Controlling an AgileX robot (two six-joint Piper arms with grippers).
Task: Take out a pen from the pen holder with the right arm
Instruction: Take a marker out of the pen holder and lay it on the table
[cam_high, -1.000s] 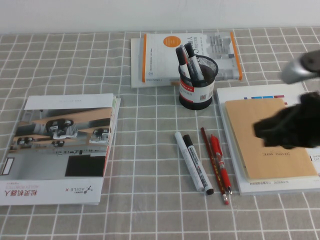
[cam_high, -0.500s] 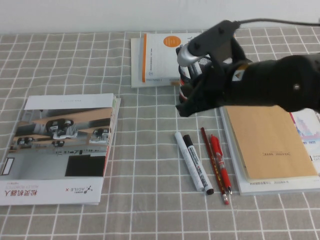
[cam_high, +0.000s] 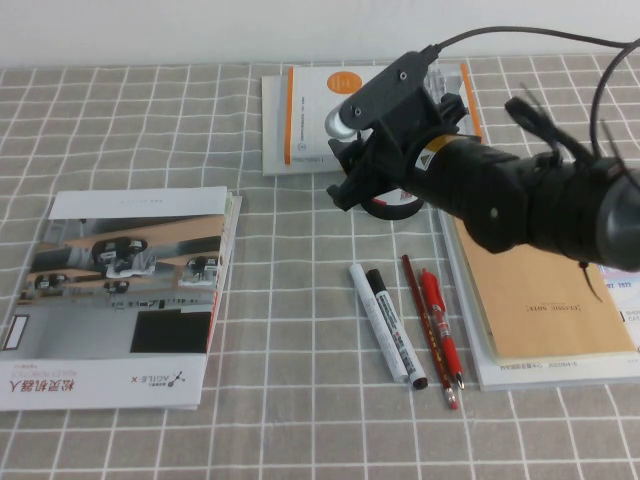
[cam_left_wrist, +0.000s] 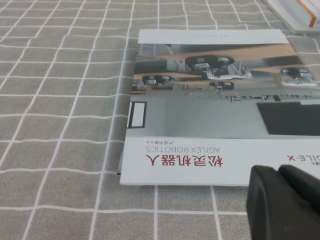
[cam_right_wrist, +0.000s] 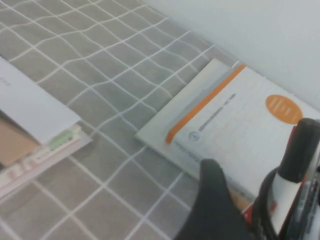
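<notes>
The black mesh pen holder (cam_high: 392, 210) stands at the back centre of the table, mostly hidden under my right arm in the high view. My right gripper (cam_high: 352, 188) hovers over the holder's left side. In the right wrist view one black finger (cam_right_wrist: 215, 200) sits just outside the holder's rim (cam_right_wrist: 261, 210), and a white marker with a black cap (cam_right_wrist: 300, 152) stands inside the holder. The fingers stand apart, open, with nothing held. My left gripper (cam_left_wrist: 285, 200) shows only in its wrist view, shut, above the near edge of the AgileX booklet (cam_left_wrist: 215, 100).
A white marker (cam_high: 385, 322), a pencil (cam_high: 426, 325) and a red pen (cam_high: 441, 325) lie in front of the holder. A brown notebook (cam_high: 545, 300) on papers lies at the right. An orange-spined book (cam_high: 305, 115) is behind, and the AgileX booklet (cam_high: 125, 290) is at the left.
My right arm swept in from the right edge and now hangs over the pen holder, hiding its markers in the high view. Nothing on the table has moved.
</notes>
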